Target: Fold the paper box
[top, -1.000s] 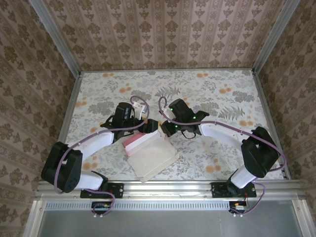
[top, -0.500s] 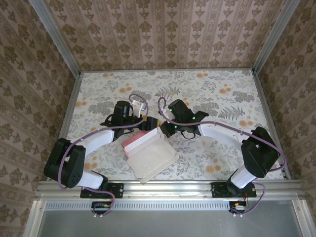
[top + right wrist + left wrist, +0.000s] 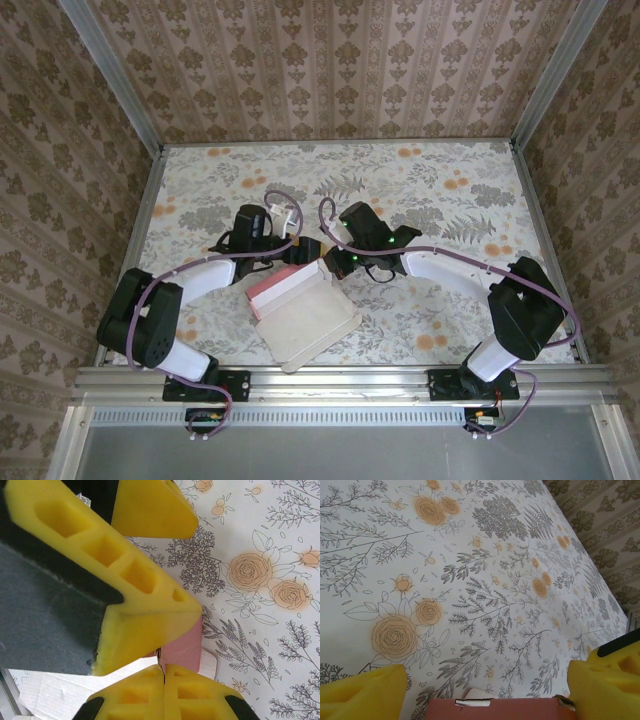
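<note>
Half-folded paper box (image 3: 305, 318) near the front middle of the table (image 3: 420, 190), pink wall standing along its far edge. Apparently pinched at that wall's corner by the closed right gripper (image 3: 164, 687); straddled by the wide-open left gripper (image 3: 485, 680). Advisable: hold the corner steady, press the crease squarely.

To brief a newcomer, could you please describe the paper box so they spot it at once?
On the floral table, look at the middle of the near edge. The paper box is unpatterned off-white card with a salmon-pink strip along its far side.
</note>
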You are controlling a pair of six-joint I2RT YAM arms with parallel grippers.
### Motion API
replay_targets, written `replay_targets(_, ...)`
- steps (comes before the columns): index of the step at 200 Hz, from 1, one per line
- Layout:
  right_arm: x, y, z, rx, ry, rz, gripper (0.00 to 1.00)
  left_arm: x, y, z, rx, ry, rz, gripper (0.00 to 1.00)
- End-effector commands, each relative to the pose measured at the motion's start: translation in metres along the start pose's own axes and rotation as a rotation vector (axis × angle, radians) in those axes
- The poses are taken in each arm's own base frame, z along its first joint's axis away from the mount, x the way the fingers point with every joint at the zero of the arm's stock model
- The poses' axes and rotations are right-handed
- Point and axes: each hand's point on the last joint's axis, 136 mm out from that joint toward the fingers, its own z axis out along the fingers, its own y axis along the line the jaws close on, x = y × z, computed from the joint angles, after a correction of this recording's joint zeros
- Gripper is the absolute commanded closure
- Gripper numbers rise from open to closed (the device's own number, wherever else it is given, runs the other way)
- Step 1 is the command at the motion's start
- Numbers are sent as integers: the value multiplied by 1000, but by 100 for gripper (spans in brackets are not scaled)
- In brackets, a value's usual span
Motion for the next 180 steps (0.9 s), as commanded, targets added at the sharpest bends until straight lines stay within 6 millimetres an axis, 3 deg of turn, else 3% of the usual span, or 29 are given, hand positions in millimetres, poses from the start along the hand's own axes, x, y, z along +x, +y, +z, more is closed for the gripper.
replay_targets(1, 5, 3, -1, -1, 13, 6, 96, -6, -1, 3, 8, -12, -2, 17)
replay_targets(48, -2, 11, -8, -34, -24, 28, 86, -2, 3, 4, -2, -8, -11, 18)
replay_targets(93, -14, 28, -40, -101, -106, 45, 73, 3, 5, 4, -4, 5, -8, 18)
replay_targets(129, -9, 16, -66, -79, -173, 74, 71, 2, 4, 3, -2, 4, -1, 18)
replay_targets(158, -2, -12, -69, 33, -211, 111, 51, 4, 4, 4, 0, 14, 0, 18)
replay_targets(180, -2, -19, -68, 25, -239, 140, 22, 3, 3, 3, -1, 17, 1, 18)
